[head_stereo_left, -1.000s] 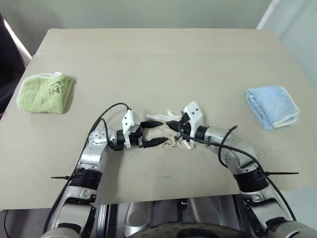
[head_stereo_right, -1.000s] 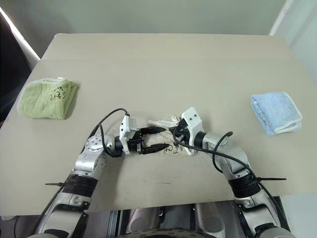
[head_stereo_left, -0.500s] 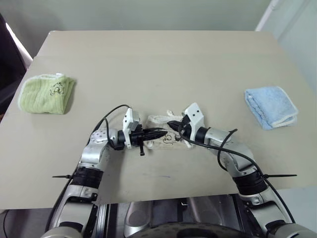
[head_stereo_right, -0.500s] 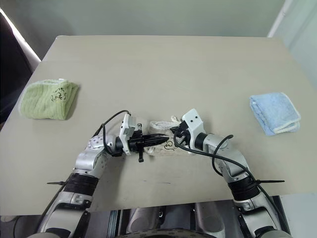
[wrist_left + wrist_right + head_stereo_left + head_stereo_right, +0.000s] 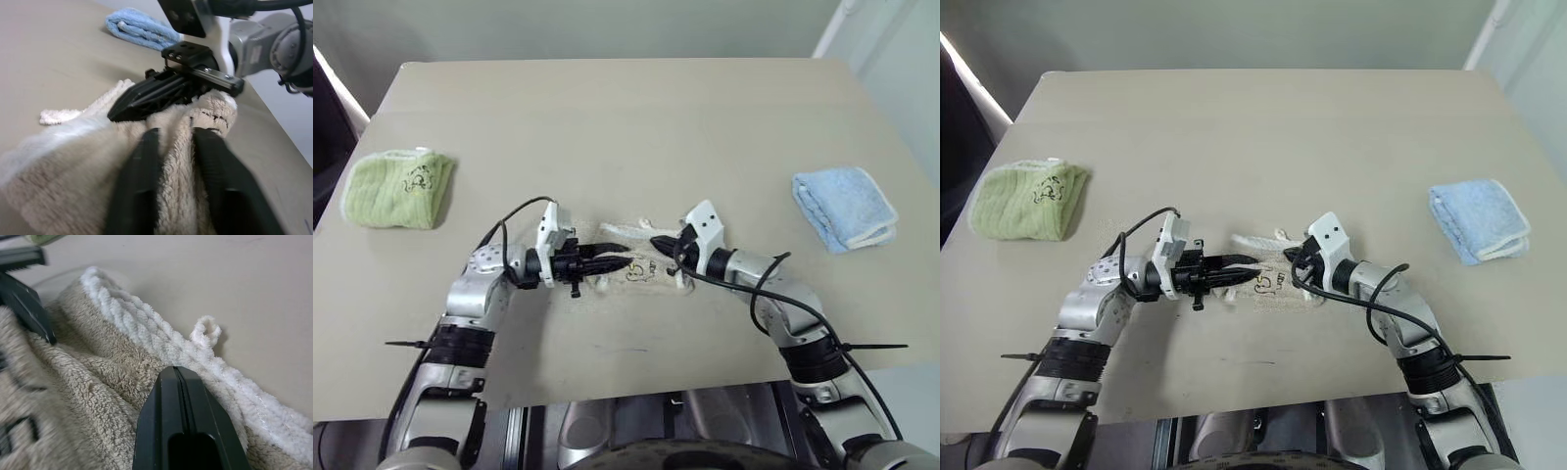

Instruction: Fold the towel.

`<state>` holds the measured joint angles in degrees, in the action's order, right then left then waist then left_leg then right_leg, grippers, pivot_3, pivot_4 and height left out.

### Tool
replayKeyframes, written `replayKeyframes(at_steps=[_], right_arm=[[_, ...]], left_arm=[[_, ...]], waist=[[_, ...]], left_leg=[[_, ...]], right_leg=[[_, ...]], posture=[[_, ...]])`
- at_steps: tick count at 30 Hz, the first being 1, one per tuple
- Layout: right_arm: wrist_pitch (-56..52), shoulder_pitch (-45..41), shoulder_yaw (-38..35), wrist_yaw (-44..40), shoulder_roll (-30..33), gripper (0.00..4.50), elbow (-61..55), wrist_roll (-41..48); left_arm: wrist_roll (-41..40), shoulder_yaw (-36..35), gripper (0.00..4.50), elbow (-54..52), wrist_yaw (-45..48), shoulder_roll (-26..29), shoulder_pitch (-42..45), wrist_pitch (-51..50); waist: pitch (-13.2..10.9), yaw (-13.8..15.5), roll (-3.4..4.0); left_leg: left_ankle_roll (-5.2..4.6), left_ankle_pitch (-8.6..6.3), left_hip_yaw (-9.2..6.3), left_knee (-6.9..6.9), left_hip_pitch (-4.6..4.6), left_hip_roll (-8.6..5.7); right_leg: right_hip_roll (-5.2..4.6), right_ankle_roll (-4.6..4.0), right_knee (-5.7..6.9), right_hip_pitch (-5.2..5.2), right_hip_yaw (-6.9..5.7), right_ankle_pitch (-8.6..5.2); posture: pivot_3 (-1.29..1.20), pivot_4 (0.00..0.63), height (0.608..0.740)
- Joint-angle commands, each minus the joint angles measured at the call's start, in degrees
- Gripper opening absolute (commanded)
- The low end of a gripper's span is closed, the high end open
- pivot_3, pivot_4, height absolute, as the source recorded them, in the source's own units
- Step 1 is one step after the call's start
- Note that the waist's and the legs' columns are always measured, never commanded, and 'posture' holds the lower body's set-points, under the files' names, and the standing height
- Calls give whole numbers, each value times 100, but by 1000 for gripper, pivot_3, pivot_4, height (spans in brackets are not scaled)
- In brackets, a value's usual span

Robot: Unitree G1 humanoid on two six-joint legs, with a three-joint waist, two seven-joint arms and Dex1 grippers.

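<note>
Towel: beige terry cloth towel (image 5: 631,271) bunched near the surface's (image 5: 626,137) front edge.
Left claw (image 5: 619,264): fingers straddle a towel fold.
Right claw (image 5: 658,242): clenched, resting on towel.

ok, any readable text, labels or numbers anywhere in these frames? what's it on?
No readable text.
Beige towel: dark printed emblem, a drawing, no legible letters.
Green towel: dark emblem, too small to read.
Blue towel: no marking seen.
</note>
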<state>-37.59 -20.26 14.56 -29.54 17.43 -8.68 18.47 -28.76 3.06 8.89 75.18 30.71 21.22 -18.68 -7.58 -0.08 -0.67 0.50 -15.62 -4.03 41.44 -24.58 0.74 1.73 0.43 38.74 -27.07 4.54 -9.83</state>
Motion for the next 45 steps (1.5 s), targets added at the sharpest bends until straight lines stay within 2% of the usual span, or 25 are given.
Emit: replayKeyframes(at_steps=[1,3,6,12,15,19,23,29,32,40,45], right_arm=[[-36,18,-96,-41,99,0,56,-106],[-46,11,-121,-58,114,0,24,-91],[-41,-12,-189,-111,125,0,-98,-15],[-367,-132,-565,-400,128,0,-752,611],[-504,-195,-607,-447,166,0,-935,723],[-490,-235,-451,-391,109,0,-920,631],[-460,-228,-390,-340,55,0,-880,562],[-461,-175,-371,-338,80,0,-918,530],[-443,-157,-365,-319,96,0,-887,476],[-495,-32,-149,-233,-43,0,-670,340],[-137,505,182,-336,263,0,-241,-134]], left_arm=[[-149,-111,2609,-361,-71,-45,12,-36],[-111,-240,3320,-366,-243,-151,36,243],[-511,-526,4362,-420,-460,-196,173,-211],[-761,-868,4362,-239,-534,-51,360,-559],[-317,-602,4362,-1,-187,137,267,-102],[-187,-329,4362,-81,72,22,87,124],[-306,-411,3406,-35,177,-158,63,313],[-441,-421,1167,-111,196,-166,74,137],[-240,-361,97,-37,202,-96,54,355],[302,-48,15,132,308,-200,-223,1083],[508,227,15,87,388,-244,-645,1338]], waist=[[0,17,0],[0,21,0],[0,20,0],[-1,18,1],[-1,17,1],[-1,17,1],[-2,28,1],[-2,23,1],[-2,23,1],[-1,21,1],[0,26,1]], left_leg=[[-1,0,-1,1,-1,0],[-2,0,0,3,-2,0],[-2,0,-1,3,-2,0],[-2,1,1,3,-8,0],[-1,0,2,2,-15,0],[-2,-3,1,2,-30,0],[-2,-3,1,4,-48,0],[-4,-1,1,5,-45,0],[-4,0,1,7,-44,0],[-4,0,1,8,-44,0],[-10,-8,1,8,-42,0]], right_leg=[[0,0,-1,1,0,0],[0,0,-1,2,0,0],[0,12,0,0,0,-7],[0,0,-1,-3,0,1],[0,-6,-2,-11,0,0],[0,-21,-2,-25,0,4],[0,-22,-1,-43,-1,5],[0,-24,0,-41,-1,13],[0,-25,0,-40,-1,15],[0,-24,0,-40,-1,15],[-1,-16,-1,-36,-1,5]], posture=[[0,150,703],[0,150,703],[0,150,703],[0,150,703],[0,150,703],[0,150,703],[0,150,703],[0,150,703],[0,150,703],[0,150,703],[0,150,703]])
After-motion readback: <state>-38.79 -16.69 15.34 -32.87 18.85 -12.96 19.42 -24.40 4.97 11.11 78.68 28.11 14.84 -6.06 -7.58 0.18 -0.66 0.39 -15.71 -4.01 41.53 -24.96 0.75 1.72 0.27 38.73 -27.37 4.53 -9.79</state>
